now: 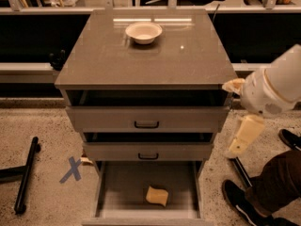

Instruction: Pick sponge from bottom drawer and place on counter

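Observation:
The pale-yellow sponge (157, 196) lies on the floor of the bottom drawer (117, 185), which is pulled out, a little right of its middle. The counter (146, 55) is the glossy grey-brown top of the cabinet. My gripper (243, 136) hangs from the white arm (275, 91) beside the cabinet's right side, level with the two upper drawers. It is above and to the right of the sponge, well apart from it, and holds nothing that I can see.
A white round bowl (144, 32) stands at the back middle of the counter. A person's leg and dark shoes (263, 197) are at the lower right. A black stand leg (26, 173) and a blue X tape mark (71, 169) are on the floor at left.

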